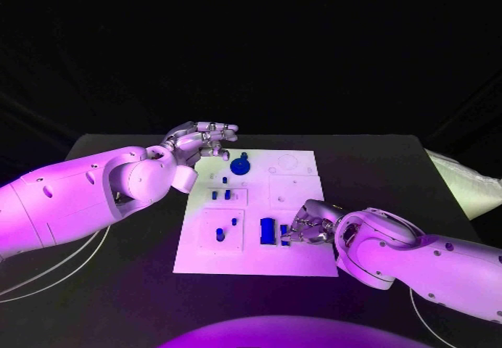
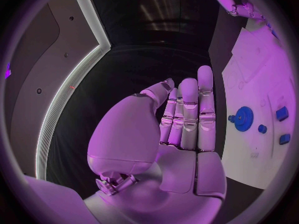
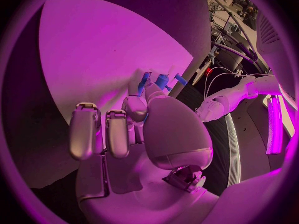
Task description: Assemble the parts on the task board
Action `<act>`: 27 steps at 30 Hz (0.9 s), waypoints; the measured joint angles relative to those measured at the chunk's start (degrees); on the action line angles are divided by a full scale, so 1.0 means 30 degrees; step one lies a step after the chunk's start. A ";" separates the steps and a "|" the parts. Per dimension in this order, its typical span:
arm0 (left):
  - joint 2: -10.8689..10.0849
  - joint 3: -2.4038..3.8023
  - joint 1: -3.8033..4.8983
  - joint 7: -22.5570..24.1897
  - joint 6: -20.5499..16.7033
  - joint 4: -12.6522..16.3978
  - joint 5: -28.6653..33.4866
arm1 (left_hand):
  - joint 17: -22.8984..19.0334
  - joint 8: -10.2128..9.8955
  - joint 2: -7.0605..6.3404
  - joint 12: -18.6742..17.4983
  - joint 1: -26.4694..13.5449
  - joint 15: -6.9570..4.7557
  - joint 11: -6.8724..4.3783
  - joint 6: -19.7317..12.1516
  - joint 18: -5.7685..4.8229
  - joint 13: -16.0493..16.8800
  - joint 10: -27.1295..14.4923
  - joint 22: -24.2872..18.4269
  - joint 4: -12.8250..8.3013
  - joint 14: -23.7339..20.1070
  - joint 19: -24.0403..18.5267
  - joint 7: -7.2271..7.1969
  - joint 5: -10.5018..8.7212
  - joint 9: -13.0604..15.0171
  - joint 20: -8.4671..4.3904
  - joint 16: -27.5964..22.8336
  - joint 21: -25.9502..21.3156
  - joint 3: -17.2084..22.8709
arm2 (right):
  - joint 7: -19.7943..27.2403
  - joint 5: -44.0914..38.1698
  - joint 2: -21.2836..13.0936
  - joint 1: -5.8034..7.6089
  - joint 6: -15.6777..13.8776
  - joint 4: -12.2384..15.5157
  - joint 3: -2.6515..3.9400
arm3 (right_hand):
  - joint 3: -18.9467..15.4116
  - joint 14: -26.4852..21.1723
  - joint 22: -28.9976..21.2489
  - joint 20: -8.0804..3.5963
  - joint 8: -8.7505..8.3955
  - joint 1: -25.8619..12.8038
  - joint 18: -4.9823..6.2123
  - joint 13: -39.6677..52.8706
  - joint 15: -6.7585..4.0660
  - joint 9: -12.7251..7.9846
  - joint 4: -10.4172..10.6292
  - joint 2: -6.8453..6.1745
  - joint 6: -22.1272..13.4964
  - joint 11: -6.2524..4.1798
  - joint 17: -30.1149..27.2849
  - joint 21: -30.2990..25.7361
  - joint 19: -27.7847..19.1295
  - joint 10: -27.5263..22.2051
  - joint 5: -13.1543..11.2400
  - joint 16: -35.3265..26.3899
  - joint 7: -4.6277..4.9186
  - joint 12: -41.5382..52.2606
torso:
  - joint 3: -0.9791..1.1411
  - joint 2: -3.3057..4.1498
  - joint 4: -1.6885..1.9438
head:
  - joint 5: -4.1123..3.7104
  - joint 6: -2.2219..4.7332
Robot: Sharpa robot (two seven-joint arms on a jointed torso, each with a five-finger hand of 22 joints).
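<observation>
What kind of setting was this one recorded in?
Probably a lab or demo bench for robot assembly trials. A black table stands against a dark backdrop, bearing a white task board with small blue parts. The left hand hovers at its far edge; the right hand works on it.

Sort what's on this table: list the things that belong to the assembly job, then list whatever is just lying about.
Job:
task board
round blue gear part
small blue parts
blue block by the right hand
left hand, held beside the board's far corner, holding nothing

Lying about:
pale bag-like thing at the table's right edge
white cables off the left side
</observation>
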 measured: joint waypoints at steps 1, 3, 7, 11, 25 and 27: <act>0.0000 0.0000 0.0000 0.0000 0.0002 0.0000 0.0000 | 0.0001 0.0000 0.0000 0.0000 0.0000 0.0000 0.0000 0.0000 0.0000 0.0000 0.0000 -0.0001 0.0000 0.0000 0.0000 0.0000 0.0000 0.0000 0.0000 0.0000 0.0000 0.0000 | -0.0001 -0.0035 0.0017 -0.0004 0.0000 -0.0021 0.0004 | 0.0028 0.0000 0.0008 0.0000 0.0029 0.0000 0.0000 0.0027 0.0000 0.0000 -0.0028 0.0000 0.0004 0.0000 0.0000 0.0000 0.0000 0.0000 0.0000 0.0000 -0.0004 0.0000 | 0.0000 0.0004 -0.0002 | 0.0005 -0.0009; 0.0001 0.0000 0.0000 -0.0001 0.0005 -0.0006 -0.0001 | 0.0000 0.0000 0.0000 0.0000 0.0000 0.0001 0.0000 0.0000 0.0001 0.0000 0.0000 0.0000 0.0000 -0.0001 0.0000 0.0000 0.0000 0.0000 0.0000 0.0000 0.0000 0.0000 | -0.0004 -0.0095 0.0035 -0.0008 0.0000 -0.0042 0.0008 | -0.0006 0.0000 0.0012 0.0000 0.0063 0.0039 0.0001 0.0029 0.0000 -0.0001 -0.0061 0.0040 0.0014 0.0000 -0.0001 0.0000 0.0000 0.0000 0.0000 0.0000 -0.0010 0.0000 | 0.0000 0.0004 -0.0002 | 0.0018 -0.0024; 0.0002 -0.0002 0.0000 -0.0001 0.0009 -0.0019 -0.0001 | 0.0000 0.0000 0.0000 0.0000 0.0000 0.0000 0.0000 0.0000 -0.0001 0.0000 0.0000 0.0000 0.0000 0.0000 0.0000 0.0000 0.0000 0.0000 0.0000 0.0000 0.0000 0.0000 | -0.0008 -0.0241 0.0010 -0.0022 -0.0010 -0.0030 0.0009 | -0.0025 0.0000 0.0034 0.0000 -0.0018 0.0076 0.0000 0.0063 0.0000 -0.0009 -0.0081 0.0076 -0.0020 0.0000 -0.0002 0.0000 0.0000 0.0000 0.0000 0.0000 0.0024 0.0000 | 0.0005 0.0004 -0.0004 | 0.0020 -0.0037; -0.0002 -0.0002 0.0000 -0.0001 0.0012 -0.0035 -0.0002 | 0.0000 0.0000 0.0000 0.0000 0.0000 0.0000 0.0000 0.0000 -0.0001 0.0000 0.0000 -0.0001 0.0000 0.0000 0.0000 0.0000 0.0000 0.0000 0.0000 0.0000 0.0000 0.0000 | 0.0024 -0.0394 -0.0144 -0.0040 -0.0034 0.0119 0.0006 | -0.0132 0.0000 0.0035 0.0000 -0.0173 0.0076 0.0001 0.0065 0.0000 -0.0119 -0.0188 0.0076 -0.0072 -0.0002 -0.0003 0.0000 -0.0001 -0.0002 0.0000 0.0000 0.0070 0.0000 | 0.0018 0.0004 -0.0004 | 0.0020 -0.0049; 0.0033 -0.0032 -0.0475 0.0071 -0.0068 -0.0388 0.0013 | -0.0089 0.0115 0.0000 0.0094 0.0000 0.0067 0.0000 0.0001 0.0000 0.0000 0.0000 -0.0001 0.0000 -0.0068 0.0000 -0.0001 0.0000 0.0000 0.0000 0.0000 0.0000 0.0000 | 0.2369 0.3391 -0.0860 0.0843 -0.1129 -0.0192 0.0065 | -0.2217 0.0002 -0.3321 0.0385 -0.0936 -0.1043 -0.0004 -0.2575 0.0409 -0.0298 0.0942 0.0257 -0.2074 0.0684 -0.0564 -0.2084 -0.1363 -0.2088 0.0768 -0.2003 0.0738 -0.4068 | -0.0011 -0.0269 -0.0022 | -0.0103 0.0366; 0.0138 -0.0039 -0.0648 0.0238 -0.0248 -0.0509 0.0079 | -0.0124 0.0269 0.0000 0.0259 0.0000 0.0016 0.0000 0.0001 0.0000 0.0012 0.0000 0.0000 -0.0053 -0.0119 0.0000 -0.0001 0.0000 0.0023 0.0000 0.0000 0.0000 0.0053 | 0.3834 0.5076 -0.0845 0.1277 -0.1476 -0.0649 0.0067 | -0.2083 0.0057 -0.4743 0.0564 -0.1124 -0.0073 0.0429 -0.3392 0.0627 -0.0400 0.0459 0.0556 -0.2814 0.0936 -0.1491 -0.3050 -0.2015 -0.3025 0.1079 -0.2848 0.1033 -0.5244 | -0.0026 -0.0394 -0.0033 | -0.0157 0.0483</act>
